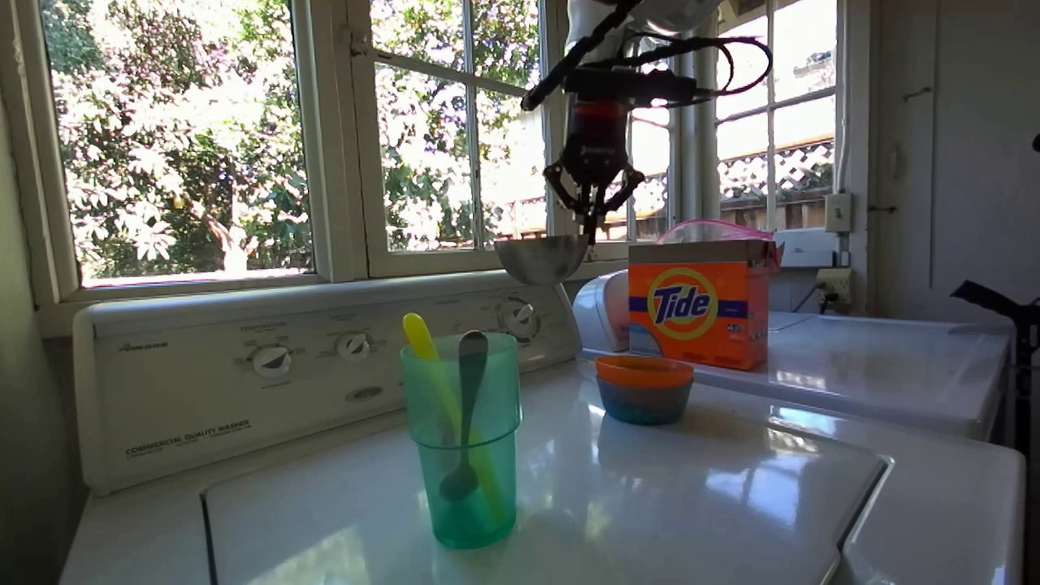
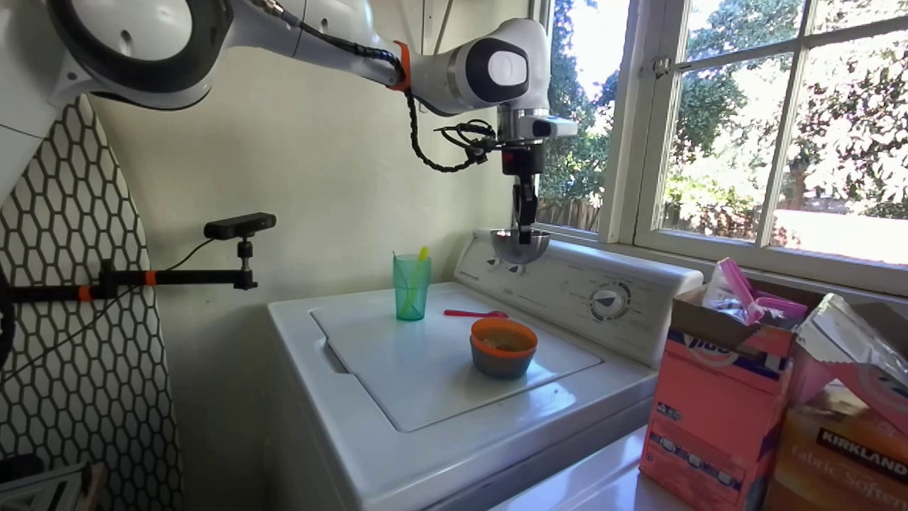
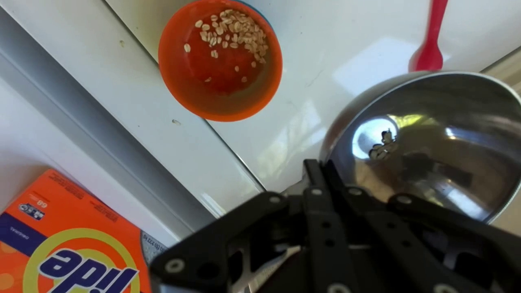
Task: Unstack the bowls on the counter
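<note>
My gripper (image 1: 591, 229) is shut on the rim of the shiny grey bowl (image 1: 538, 262) and holds it upright in the air near the back panel. In the wrist view the fingertips (image 3: 321, 164) pinch the left rim of the grey bowl (image 3: 435, 167); a few flakes lie in it. The orange bowl (image 1: 642, 372) sits nested in the blue bowl (image 1: 644, 405) on the white counter (image 1: 634, 496). In the wrist view the orange bowl (image 3: 222, 83) holds oat flakes and hides all but a thin edge of the blue one. The grey bowl (image 2: 505, 248) hangs clear of that stack.
A translucent green cup (image 1: 463, 512) with spoons stands on the counter. A red spoon (image 2: 472, 313) lies behind the stack. The knobbed back panel (image 1: 203, 414) runs along the window. A Tide box (image 1: 695, 313) and a Kirkland box (image 2: 840, 454) stand on the neighbouring white top.
</note>
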Motion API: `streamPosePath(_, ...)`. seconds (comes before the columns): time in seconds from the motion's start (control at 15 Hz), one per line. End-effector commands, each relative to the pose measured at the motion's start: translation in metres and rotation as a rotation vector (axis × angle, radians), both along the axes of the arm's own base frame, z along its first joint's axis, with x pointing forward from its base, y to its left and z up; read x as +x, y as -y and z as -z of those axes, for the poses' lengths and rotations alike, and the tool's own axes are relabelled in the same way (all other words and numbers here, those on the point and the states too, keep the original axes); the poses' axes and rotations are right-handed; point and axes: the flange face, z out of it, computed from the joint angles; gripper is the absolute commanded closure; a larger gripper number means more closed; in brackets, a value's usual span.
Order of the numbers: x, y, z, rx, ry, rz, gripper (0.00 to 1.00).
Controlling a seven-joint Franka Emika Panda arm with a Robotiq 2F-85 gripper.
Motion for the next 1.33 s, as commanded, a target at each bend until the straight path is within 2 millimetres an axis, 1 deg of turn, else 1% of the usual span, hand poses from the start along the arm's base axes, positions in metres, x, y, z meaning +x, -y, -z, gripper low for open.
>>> streamPosePath(0.0, 0.01, -0.008, 0.03, -0.013, -0.074, -0.004, 0.99)
streamPosePath(0.2, 0.02, -0.013, 0.049, 0.011, -0.094, 0.014, 0.99)
streamPosePath(0.67, 0.035, -0.03, 0.075, -0.059, -0.137, 0.016, 0.99)
streamPosePath(1.0, 0.038, -0.044, 0.094, -0.069, -0.211, -0.045, 0.99)
streamPosePath(1.27, 0.04, -0.047, 0.11, -0.083, -0.261, -0.061, 0.99)
